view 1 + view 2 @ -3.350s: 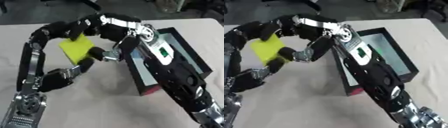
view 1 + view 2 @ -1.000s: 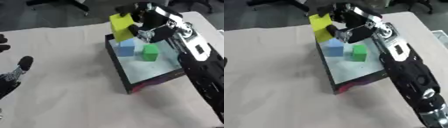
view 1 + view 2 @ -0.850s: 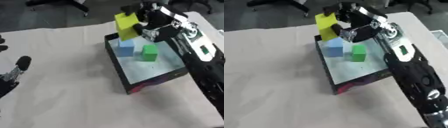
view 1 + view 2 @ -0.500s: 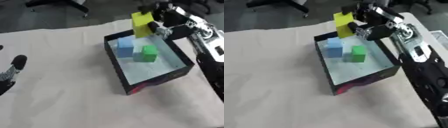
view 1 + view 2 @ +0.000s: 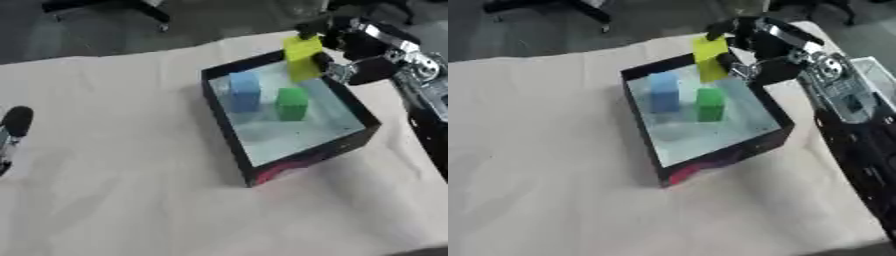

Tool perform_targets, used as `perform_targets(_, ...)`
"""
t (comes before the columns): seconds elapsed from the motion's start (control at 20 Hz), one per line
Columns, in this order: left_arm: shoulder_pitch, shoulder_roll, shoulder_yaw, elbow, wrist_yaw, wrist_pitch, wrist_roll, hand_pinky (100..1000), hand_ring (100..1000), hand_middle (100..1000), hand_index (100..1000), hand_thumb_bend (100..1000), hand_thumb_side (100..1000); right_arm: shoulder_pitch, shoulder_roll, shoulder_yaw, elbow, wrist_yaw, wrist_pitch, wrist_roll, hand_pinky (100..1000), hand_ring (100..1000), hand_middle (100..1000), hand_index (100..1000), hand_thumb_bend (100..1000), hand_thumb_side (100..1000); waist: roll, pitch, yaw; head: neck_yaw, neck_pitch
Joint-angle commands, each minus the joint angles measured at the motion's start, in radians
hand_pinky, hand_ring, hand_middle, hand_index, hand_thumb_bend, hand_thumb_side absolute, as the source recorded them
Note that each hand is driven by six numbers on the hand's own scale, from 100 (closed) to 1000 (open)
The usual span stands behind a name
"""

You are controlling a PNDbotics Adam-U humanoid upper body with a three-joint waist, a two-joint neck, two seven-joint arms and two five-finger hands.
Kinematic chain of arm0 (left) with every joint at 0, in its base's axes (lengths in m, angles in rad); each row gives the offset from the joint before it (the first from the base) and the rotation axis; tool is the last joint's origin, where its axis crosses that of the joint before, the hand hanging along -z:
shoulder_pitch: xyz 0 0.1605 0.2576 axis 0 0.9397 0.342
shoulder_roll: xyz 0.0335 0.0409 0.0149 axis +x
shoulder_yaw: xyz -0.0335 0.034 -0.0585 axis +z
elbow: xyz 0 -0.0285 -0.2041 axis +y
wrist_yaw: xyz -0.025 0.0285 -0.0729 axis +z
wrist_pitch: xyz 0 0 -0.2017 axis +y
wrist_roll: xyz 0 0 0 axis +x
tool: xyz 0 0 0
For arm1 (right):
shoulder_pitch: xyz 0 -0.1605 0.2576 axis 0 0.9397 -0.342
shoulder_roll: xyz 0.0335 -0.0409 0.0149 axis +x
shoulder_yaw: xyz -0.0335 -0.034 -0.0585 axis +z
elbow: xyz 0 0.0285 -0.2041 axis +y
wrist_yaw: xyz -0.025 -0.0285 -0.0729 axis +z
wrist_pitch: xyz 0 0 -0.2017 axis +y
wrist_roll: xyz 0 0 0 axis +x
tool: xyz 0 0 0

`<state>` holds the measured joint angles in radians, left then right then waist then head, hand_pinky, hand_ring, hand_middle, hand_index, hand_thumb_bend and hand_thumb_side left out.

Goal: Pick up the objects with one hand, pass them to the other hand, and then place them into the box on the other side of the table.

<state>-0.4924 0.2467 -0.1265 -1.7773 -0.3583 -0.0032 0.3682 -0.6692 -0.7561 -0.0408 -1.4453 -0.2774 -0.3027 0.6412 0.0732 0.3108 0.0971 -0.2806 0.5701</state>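
Yellow block [image 5: 302, 58]: held above the far right corner of the box, its long axis near upright with a slight tilt; its lower end hangs over the box interior, apparently clear of the floor.
Right hand [image 5: 352, 46]: reaches in from the upper right; its fingers are clamped on the block's right side, so the block lies to the left of the palm, toward the box centre.
Key relation: the block is directly over the open box, just behind and right of the green block; judged from this, the next move calls only for lowering and letting go, with care not to strike the green block or the far wall.
Box [image 5: 229, 135]: black walls, pale floor, standing on the right half of the table, set askew.
Blue block [image 5: 244, 92]: upright on the box floor near the far left corner.
Green block [image 5: 291, 104]: upright on the floor just right of the blue block, apart from it.
Left hand [image 5: 12, 127]: at the left edge, well apart from the box; only a dark part shows, so its fingers cannot be judged.
Table [image 5: 114, 190]: covered with a pale cloth.
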Motion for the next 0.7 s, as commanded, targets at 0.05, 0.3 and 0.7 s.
perform_targets(0.05,-0.011,0.028,0.011,-0.023,0.002,0.0,0.005,815,686,692,801,708,592,-0.01,-0.043,-0.01,0.008,0.008,-0.036,0.02,908,1000,354,833,100,205,0.008,-0.116,0.003,-0.004,0.002)
perform_targets(0.3,-0.01,0.028,0.012,-0.024,0.001,0.003,0.006,819,693,696,801,700,593,-0.006,-0.046,-0.012,0.02,0.017,-0.068,0.038,941,1000,547,1000,100,221,0.007,-0.116,0.006,-0.002,0.003)
perform_targets(0.7,-0.009,0.031,0.016,-0.028,-0.017,0.006,0.016,823,699,701,804,700,589,0.022,-0.055,-0.032,-0.042,0.025,-0.189,0.154,1000,1000,887,1000,342,100,0.009,-0.113,0.012,0.004,0.012)
